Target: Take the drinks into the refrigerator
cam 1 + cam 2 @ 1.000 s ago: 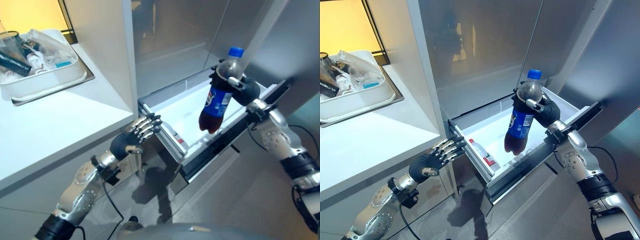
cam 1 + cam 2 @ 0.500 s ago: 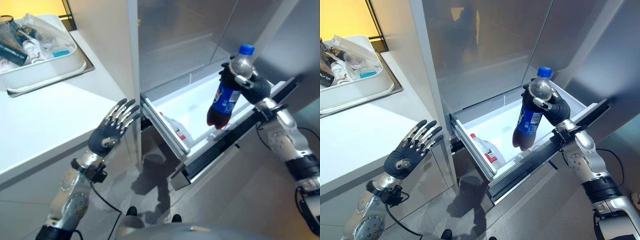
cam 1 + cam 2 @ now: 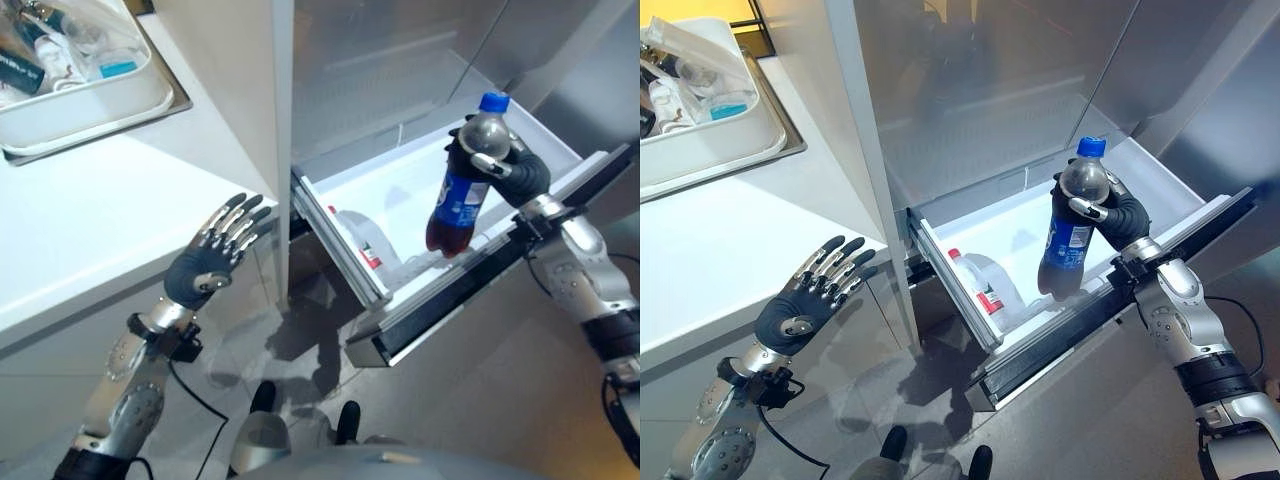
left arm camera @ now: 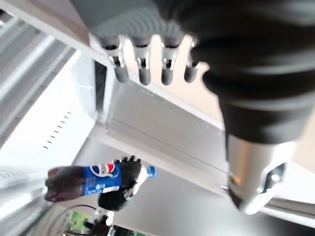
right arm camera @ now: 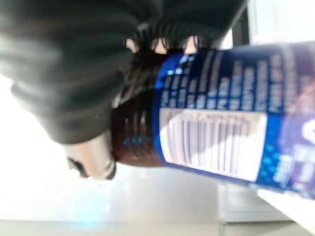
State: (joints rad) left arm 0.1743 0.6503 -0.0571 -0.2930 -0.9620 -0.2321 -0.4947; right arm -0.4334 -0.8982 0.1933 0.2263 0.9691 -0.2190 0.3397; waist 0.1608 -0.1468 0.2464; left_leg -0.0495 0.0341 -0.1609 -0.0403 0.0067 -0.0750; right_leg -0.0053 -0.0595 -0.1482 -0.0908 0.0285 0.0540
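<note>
Fingers (image 3: 1092,205) of the right hand (image 3: 1110,212) are curled tight round the upper part of the cola bottle (image 3: 1072,232), just under its blue cap, and the bottle hangs nearly upright, its base tipped a little toward the drawer front. It is in the air over the open refrigerator drawer (image 3: 985,330), above the white floor and just inside the front wall, not resting on anything. The right wrist view confirms it: fingers wrapped round the dark bottle beside the blue label.

Inside the drawer, toward its left wall, a clear bottle (image 3: 985,285) with a red cap lies on its side, well apart from the cola. So one drink is already in, and this second one is at the placing step, I'd say.

Over at the left of the drawer, the left hand (image 3: 205,265) is spread wide with straight fingers, holding nothing, hovering in front of the white surface (image 3: 90,220) edge. Farther back on that surface sits a white tub (image 3: 100,100) of odds and ends.

Next move, by my reckoning: lower the cola to the drawer floor in the free space right of the clear bottle, then let go. Watch the base; it looks close to the front wall and could catch there.
</note>
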